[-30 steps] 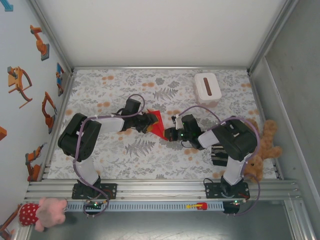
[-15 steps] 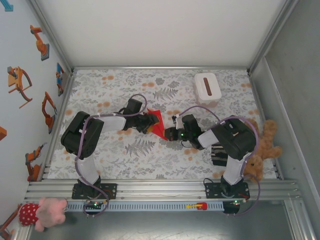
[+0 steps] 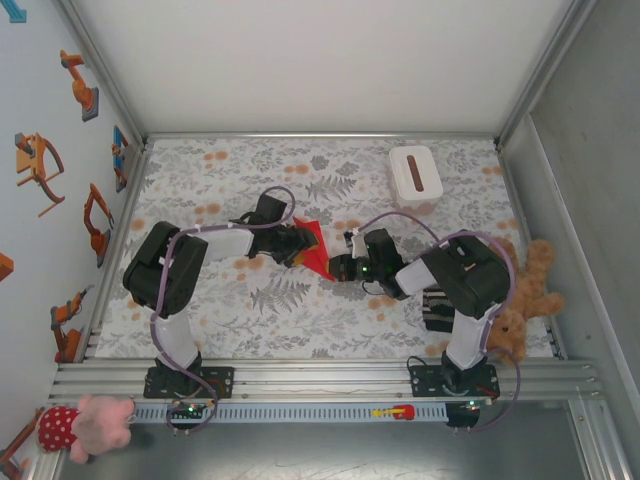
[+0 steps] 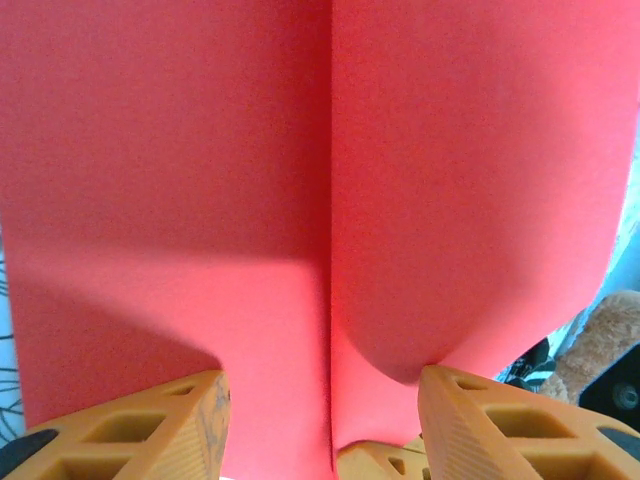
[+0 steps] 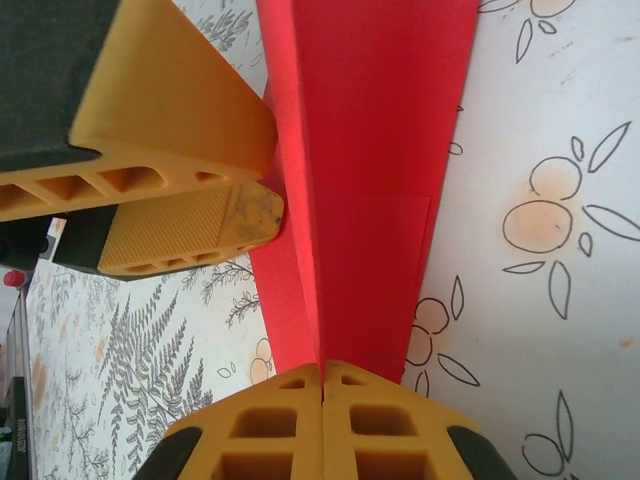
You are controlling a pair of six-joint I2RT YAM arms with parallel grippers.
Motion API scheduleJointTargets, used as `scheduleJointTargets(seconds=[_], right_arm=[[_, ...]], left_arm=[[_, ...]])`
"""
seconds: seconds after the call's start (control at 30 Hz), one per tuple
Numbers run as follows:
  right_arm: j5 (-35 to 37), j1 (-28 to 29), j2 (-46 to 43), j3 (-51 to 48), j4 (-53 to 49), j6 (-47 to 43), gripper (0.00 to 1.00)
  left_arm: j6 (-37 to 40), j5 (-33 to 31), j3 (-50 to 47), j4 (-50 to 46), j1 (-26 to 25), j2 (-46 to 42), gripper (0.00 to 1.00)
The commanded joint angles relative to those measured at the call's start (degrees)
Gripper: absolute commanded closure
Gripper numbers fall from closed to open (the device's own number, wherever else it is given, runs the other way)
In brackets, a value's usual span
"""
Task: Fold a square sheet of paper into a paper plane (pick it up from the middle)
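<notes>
Right gripper (image 5: 322, 375) clamps the red paper (image 5: 370, 130) along its crease, mid-table. Left gripper (image 4: 322, 395) straddles the fold, half-spread; whether it grips, I cannot tell. It should squeeze the 2 flaps evenly, no tugging.

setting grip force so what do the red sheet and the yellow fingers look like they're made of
The red sheet looks like thin matte paper: sharp centre crease, soft bowing. The fingers look like yellow-orange plastic, perhaps 3D-printed: hollow lattice cells, finely ribbed scuffed pad.
</notes>
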Motion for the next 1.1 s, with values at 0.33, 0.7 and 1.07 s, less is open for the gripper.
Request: scheduleJointTargets(seconds=[0.33,0.7,1.07], right_arm=[[-0.42,-0.34,2.6,0.84,0.3,1.03,1.0],[-1.02,-0.35,3.36,1.15,0.2,1.6,1.0],[-1.83,-1.09,1.02,1.84,-3.15,3.43,0.91]], left_arm=[[3.47,0.17,0.13,1.01,-0.54,-1.35,0.45],[3.9,0.19,1.96,-0.13,-0.67,1.55,0.42],[2.86,-4.73,2.85,-9.31,-0.67,4.01,0.49]])
